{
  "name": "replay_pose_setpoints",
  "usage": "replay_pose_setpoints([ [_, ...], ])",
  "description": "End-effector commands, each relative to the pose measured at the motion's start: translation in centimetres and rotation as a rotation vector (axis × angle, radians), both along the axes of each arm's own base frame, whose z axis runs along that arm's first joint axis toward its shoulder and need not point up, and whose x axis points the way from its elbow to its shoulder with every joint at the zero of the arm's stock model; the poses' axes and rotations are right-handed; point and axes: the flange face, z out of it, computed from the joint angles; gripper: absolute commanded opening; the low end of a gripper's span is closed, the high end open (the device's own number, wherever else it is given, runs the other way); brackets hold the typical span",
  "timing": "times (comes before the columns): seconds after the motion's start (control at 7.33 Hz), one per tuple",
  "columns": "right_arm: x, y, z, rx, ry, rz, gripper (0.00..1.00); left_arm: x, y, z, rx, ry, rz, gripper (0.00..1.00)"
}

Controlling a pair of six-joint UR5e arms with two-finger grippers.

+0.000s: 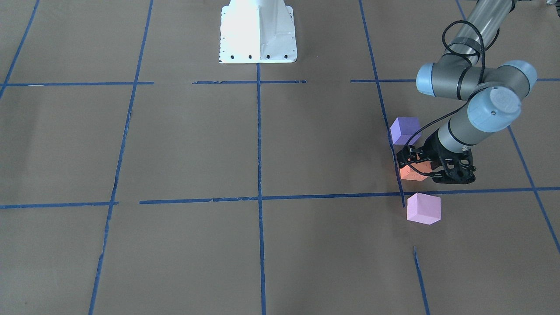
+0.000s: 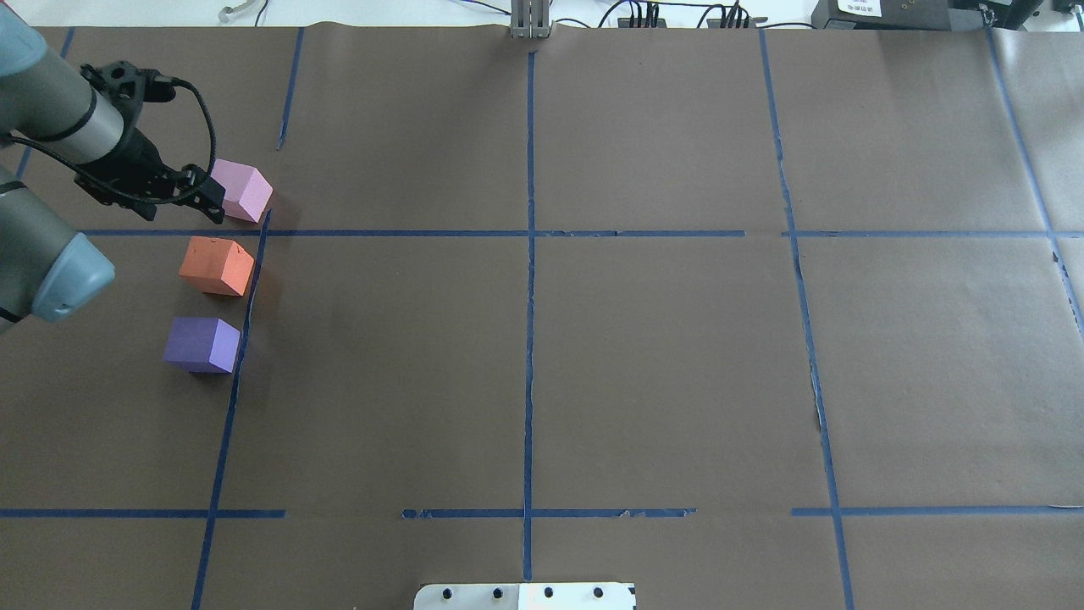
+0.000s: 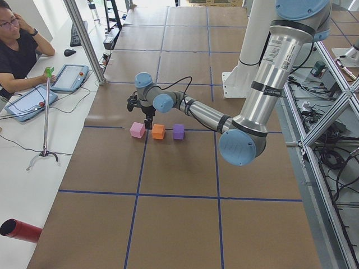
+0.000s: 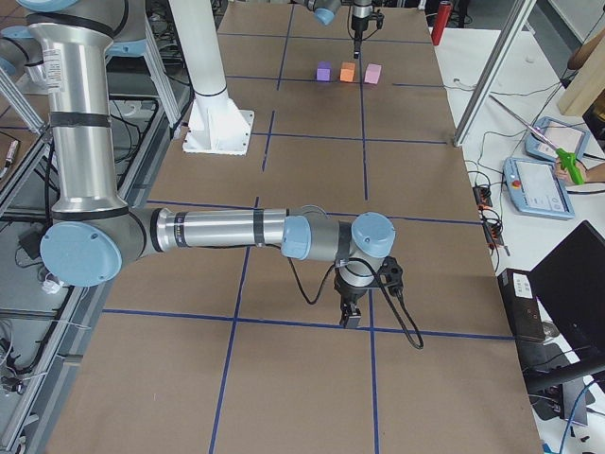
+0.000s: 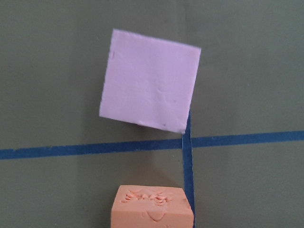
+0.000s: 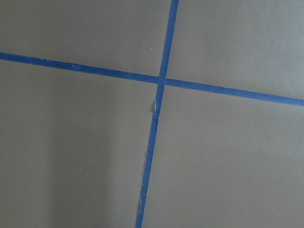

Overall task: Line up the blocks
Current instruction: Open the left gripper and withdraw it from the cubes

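Blocks [image 3: 159, 131] line up nr left edge of worktop [image 2: 660, 381] beside blue tape [image 2: 227, 424]: purple [image 2: 201, 345], orange [image 2: 217, 266], pink [image 2: 241, 191]. L claw [image 2: 207, 196] hangs over orange-pink gap, empty; jaw width can't tell.

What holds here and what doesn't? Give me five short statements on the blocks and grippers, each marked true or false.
1. The orange block sits between the pink block and the purple block. True.
2. The left gripper is clamped on the orange block. False: it hovers above the row, and all three blocks rest on the brown paper.
3. The blocks lie on the robot's right side of the table. False: they are on its left side.
4. The blocks touch one another. False: gaps separate them.
5. The right gripper is far from the blocks, near a crossing of blue tape lines. True.
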Motion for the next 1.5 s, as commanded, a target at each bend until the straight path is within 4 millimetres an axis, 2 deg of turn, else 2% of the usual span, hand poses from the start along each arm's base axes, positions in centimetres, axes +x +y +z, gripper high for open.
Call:
replay_pose_setpoints([
  [0.0, 0.0, 0.0, 0.0, 0.0, 0.0, 0.0, 1.0, -11.3, -0.9, -2.1, 0.059, -0.075, 0.023, 1.0],
  [0.14, 0.0, 0.0, 0.0, 0.0, 0.0, 0.0, 1.0, -17.2, -0.6, 1.0, 0.07, -0.105, 0.035, 1.0],
  [0.27, 0.0, 0.0, 0.0, 0.0, 0.0, 0.0, 1.0, -23.1, 1.3, 5.4, 0.071, -0.098, 0.042, 1.0],
  [0.41, 0.0, 0.0, 0.0, 0.0, 0.0, 0.0, 1.0, -29.5, 4.7, 10.6, 0.083, -0.083, 0.054, 1.0],
  [0.55, 0.0, -0.1, -0.1, 0.002, 0.0, 0.0, 1.0, -33.3, 7.1, 15.0, 0.094, -0.088, 0.081, 1.0],
  [0.68, 0.0, 0.0, 0.0, 0.0, 0.0, 0.0, 1.0, -33.6, 8.3, 17.7, 0.061, -0.084, 0.1, 1.0],
  [0.95, 0.0, 0.0, 0.0, 0.0, 0.0, 0.0, 1.0, -33.6, 8.7, 20.3, 0.012, -0.078, 0.102, 1.0],
  [1.36, 0.0, 0.0, 0.0, 0.0, 0.0, 0.0, 1.0, -33.4, 8.6, 21.0, -0.001, -0.065, 0.096, 1.0],
])
